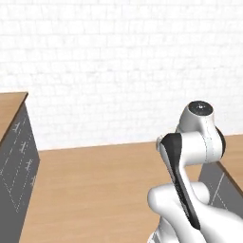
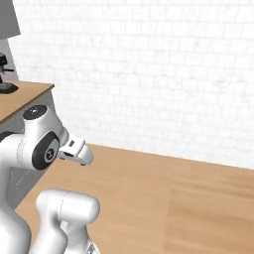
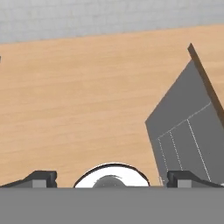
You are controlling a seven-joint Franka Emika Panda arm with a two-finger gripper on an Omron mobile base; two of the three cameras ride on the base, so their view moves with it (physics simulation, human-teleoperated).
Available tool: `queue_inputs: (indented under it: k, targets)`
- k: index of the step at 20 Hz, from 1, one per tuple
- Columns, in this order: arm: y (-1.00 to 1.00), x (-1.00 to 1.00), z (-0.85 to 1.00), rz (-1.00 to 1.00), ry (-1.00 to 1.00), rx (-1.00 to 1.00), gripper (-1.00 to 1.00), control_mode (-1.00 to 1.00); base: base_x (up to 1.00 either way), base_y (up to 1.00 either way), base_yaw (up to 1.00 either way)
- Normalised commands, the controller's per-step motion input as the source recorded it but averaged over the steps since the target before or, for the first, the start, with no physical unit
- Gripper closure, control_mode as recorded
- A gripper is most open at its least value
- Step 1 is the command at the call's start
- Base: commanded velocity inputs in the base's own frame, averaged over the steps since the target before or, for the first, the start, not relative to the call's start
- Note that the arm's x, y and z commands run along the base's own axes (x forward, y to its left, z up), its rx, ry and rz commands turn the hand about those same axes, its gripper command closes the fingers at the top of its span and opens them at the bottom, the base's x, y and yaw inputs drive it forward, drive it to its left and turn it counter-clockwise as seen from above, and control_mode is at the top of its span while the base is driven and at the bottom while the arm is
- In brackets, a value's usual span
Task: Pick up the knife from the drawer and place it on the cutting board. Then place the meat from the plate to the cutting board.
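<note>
Dark finger tips sit at the bottom corners of the hand view, far apart, so the gripper stands fully open with nothing between its jaws and nothing held. Just above them, in the middle of that view, lies bare wooden floor, and at the right of the frame a grey cabinet with thin white panel lines rises under a brown counter edge.

In the left base view the white arm fills the lower right, folded up. Behind it a grey cabinet front shows at the right edge. Another grey cabinet run with small bar handles stands at the left edge under a wooden countertop. In the right base view a counter sits at the upper left with a dark coffee machine on it. A white brick wall closes the far side in every view.

The knife, drawer, cutting board, meat and plate cannot be placed from these pictures, so which way the knife lies from the gripper, and how its long axis runs, cannot be told. My judgement: the task is at its start, and the next move calls for bringing the counter with the drawer into reach before any grasp.
</note>
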Motion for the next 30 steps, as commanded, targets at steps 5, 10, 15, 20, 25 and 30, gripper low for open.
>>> queue_inputs:
  k: [5, 10, 15, 20, 25, 30]
  targets:
    - [0.0, 0.0, 0.0, 0.0, 0.0, 0.0, -1.0, 1.0, 1.0, 0.54, 0.28]
    - [0.0, 0.0, 0.0, 0.0, 0.0, 0.0, -1.0, 1.0, 1.0, 0.57, 0.3]
    - [0.0, 0.0, 0.0, 0.0, 0.0, 0.0, -1.0, 1.0, 1.0, 0.24, 0.5]
    - [0.0, 0.0, 0.0, 0.0, 0.0, 0.0, -1.0, 1.0, 0.88, 0.0, 0.82]
    - [0.0, 0.0, 0.0, 0.0, 0.0, 0.0, -1.0, 1.0, 0.38, 0.0, 0.99]
    - [0.0, 0.0, 0.0, 0.0, 0.0, 0.0, -1.0, 1.0, 0.05, 0.0, 1.0]
